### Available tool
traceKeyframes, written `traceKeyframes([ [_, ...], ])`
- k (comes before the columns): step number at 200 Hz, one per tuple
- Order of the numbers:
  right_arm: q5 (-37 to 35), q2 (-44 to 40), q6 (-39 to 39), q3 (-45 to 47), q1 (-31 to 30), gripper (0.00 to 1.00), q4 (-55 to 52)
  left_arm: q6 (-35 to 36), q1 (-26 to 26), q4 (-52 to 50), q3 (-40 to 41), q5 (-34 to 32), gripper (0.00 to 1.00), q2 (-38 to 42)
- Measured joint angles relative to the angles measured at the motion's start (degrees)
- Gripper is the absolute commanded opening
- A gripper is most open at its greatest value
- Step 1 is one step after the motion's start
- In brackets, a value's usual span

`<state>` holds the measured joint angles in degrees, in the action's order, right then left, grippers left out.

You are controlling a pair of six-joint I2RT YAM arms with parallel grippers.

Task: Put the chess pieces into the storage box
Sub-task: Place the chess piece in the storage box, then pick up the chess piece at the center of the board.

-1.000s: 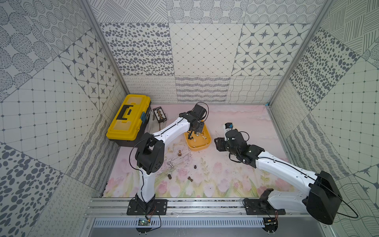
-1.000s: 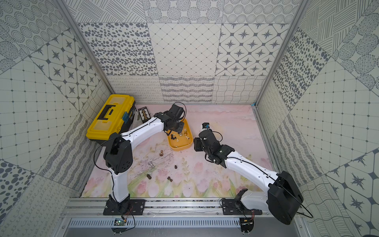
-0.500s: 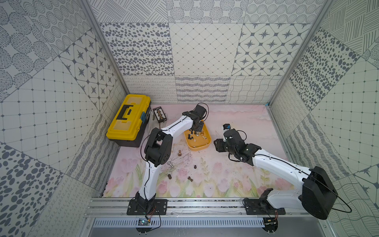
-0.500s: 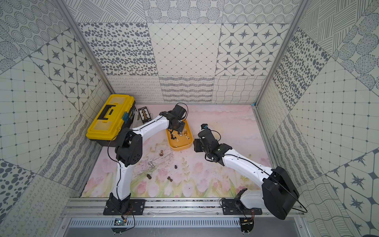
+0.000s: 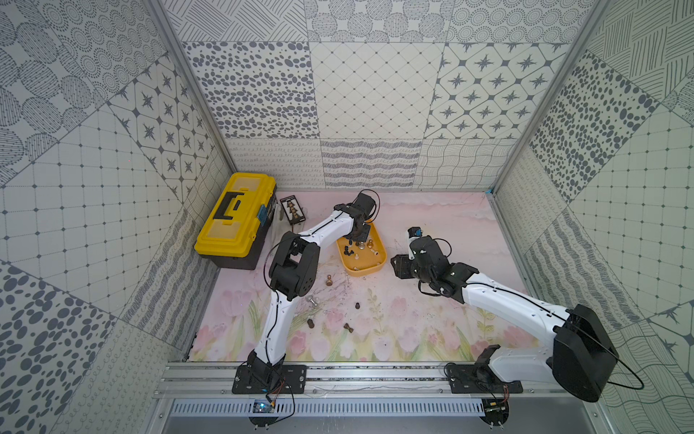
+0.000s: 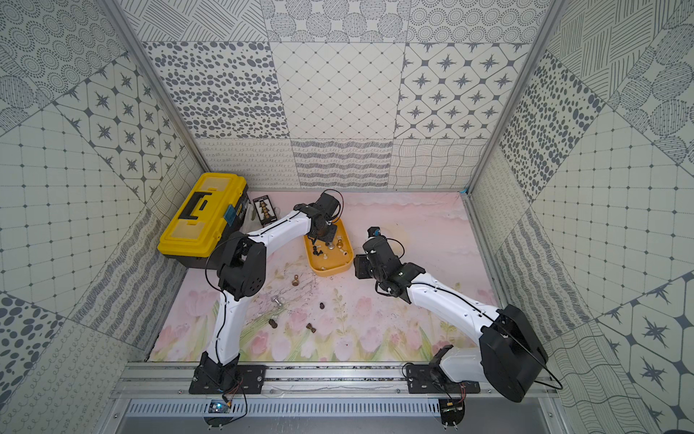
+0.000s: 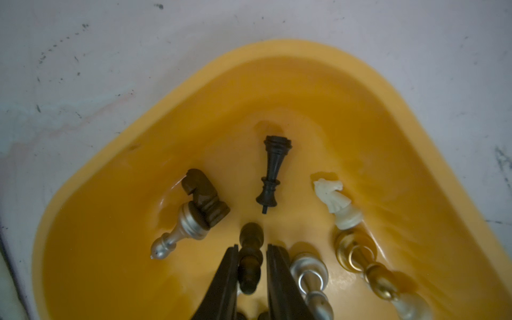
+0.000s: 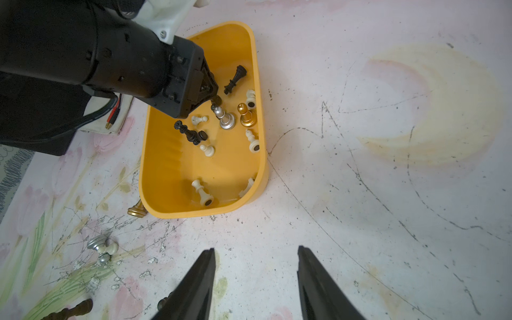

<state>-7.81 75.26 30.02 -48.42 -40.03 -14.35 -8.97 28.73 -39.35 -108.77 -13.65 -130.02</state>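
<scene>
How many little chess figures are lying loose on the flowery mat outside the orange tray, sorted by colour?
Dark brown pieces: 3
Gold piece: 1
Silver piece: 1
Cream piece, touching the silver one: 1
Total: 6

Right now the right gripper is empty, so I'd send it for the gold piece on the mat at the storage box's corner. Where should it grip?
Probably the narrow stem above the wide base of the gold piece, closing the right gripper from the open mat side; the storage box wall stands close behind it.
</scene>
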Motion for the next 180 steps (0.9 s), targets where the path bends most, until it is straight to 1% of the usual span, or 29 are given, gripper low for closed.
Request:
traceKeyframes([
  [9,0.1,0.0,0.0,0.0,0.0,0.53,0.0,-0.1,0.0,-0.2,0.0,0.0,0.33,0.1],
  [48,1.0,0.0,0.0,0.0,-0.2,0.53,-0.2,-0.1,0.0,-0.7,0.6,0.0,0.34,2.5],
  [62,1.0,0.0,-0.2,-0.5,-1.2,0.54,-1.4,-0.2,0.0,-0.7,1.3,0.0,0.34,4.2],
  [77,0.7,0.1,-0.5,-1.6,-3.9,0.54,-2.6,-0.3,0.1,-0.8,2.4,0.0,0.35,6.6],
  [92,-0.2,0.8,-1.1,-2.8,-8.2,0.54,-3.1,-0.4,0.4,-0.7,4.3,0.0,0.35,9.9],
  [119,-1.4,2.1,-1.7,-3.4,-15.1,0.55,-3.3,-0.6,1.0,-0.3,10.1,0.0,0.35,18.0],
  [180,-1.7,7.9,-3.3,-4.1,-23.8,0.62,-3.1,-2.9,1.6,0.4,25.8,1.1,0.35,37.3],
])
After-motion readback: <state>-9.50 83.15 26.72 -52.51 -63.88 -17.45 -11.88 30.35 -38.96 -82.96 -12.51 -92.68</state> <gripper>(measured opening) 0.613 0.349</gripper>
